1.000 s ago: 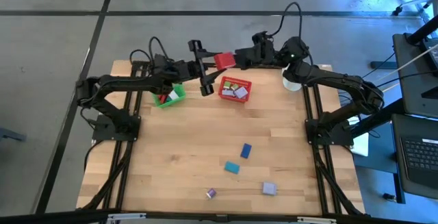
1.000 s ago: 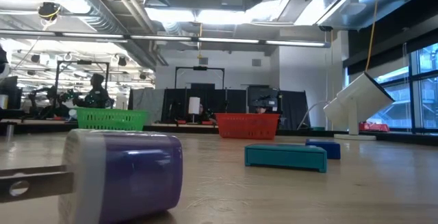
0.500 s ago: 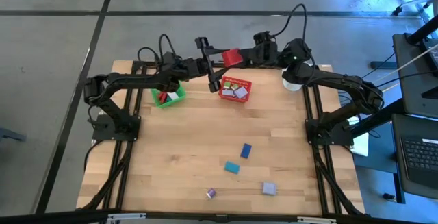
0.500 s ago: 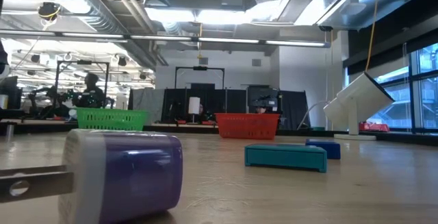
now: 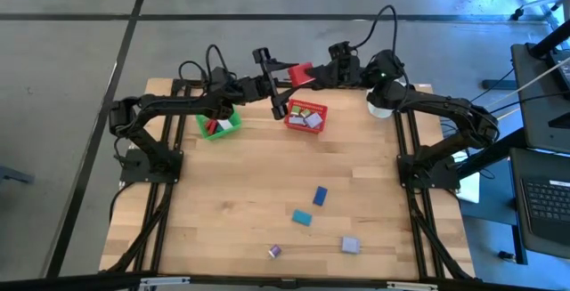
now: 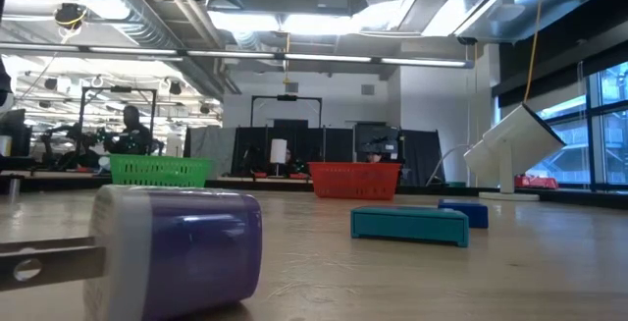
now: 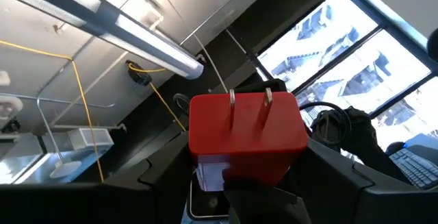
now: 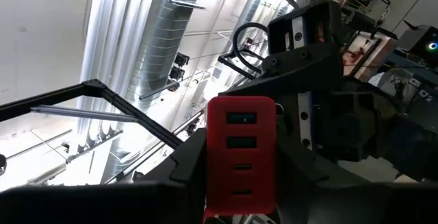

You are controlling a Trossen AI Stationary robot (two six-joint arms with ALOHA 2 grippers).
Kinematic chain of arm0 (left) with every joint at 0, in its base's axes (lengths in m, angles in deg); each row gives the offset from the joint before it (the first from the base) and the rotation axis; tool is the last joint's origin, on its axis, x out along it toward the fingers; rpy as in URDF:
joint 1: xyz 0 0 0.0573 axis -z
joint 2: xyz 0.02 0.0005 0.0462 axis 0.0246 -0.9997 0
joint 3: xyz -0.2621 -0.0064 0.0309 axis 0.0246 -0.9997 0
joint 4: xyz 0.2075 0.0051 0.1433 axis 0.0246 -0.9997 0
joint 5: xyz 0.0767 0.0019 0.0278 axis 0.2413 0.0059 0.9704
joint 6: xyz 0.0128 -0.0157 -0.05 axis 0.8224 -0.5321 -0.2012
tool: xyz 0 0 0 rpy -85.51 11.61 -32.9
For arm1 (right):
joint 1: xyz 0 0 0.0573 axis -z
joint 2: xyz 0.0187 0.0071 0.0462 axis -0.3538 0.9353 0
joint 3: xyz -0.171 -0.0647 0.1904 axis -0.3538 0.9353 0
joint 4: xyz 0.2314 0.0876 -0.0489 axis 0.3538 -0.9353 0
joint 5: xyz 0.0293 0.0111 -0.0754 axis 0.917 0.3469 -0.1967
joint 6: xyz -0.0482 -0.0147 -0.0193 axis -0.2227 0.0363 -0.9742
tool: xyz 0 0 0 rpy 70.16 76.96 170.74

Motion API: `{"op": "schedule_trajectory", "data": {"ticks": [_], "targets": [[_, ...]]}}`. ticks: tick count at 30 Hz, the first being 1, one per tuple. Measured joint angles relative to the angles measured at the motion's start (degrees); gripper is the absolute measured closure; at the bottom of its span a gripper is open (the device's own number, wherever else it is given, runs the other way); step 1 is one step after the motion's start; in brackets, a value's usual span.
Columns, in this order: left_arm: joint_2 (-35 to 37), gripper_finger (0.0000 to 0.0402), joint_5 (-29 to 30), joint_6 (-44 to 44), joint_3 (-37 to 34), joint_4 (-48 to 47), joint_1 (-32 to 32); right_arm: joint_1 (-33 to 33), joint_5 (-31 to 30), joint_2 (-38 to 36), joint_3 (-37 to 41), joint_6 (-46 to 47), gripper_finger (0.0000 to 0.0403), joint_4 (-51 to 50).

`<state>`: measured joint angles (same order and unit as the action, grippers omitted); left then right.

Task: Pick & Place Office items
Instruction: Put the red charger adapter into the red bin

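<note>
right now your red charger block [image 5: 301,74] hangs in the air above the table's far edge, just over the red mesh basket [image 5: 305,116], caught between both hands. the left gripper [image 5: 276,84] and the right gripper [image 5: 317,75] meet end to end there, prongs toward the left arm. the right seems closed on it; whether the left grips, i cannot tell.

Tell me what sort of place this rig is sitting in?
Most likely an open robotics lab or workshop: exposed ceiling ducts, another bench with a person behind the wooden table, and a desk with a keyboard alongside.
</note>
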<state>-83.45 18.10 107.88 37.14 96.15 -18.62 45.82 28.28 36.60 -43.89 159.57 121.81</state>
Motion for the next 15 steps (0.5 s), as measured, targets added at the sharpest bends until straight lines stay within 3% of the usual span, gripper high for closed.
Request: {"op": "schedule_trajectory", "data": {"ticks": [5, 11, 15], "targets": [[0.00, 0.0163, 0.56, -1.38, -0.02, -0.14, 0.00, 0.27, 0.37, 0.00, 0.00, -0.17, 0.0284, 0.36], [0.00, 0.0146, 1.65, -9.11, -0.07, -0.63, -0.11, 1.85, 1.71, -0.07, -0.04, 0.01, 0.0284, 0.65], [0.02, 0.0134, 7.48, -12.41, -0.07, -3.28, -0.11, 4.10, 2.85, -0.11, -0.07, -2.43, 0.0284, 0.15]]}}
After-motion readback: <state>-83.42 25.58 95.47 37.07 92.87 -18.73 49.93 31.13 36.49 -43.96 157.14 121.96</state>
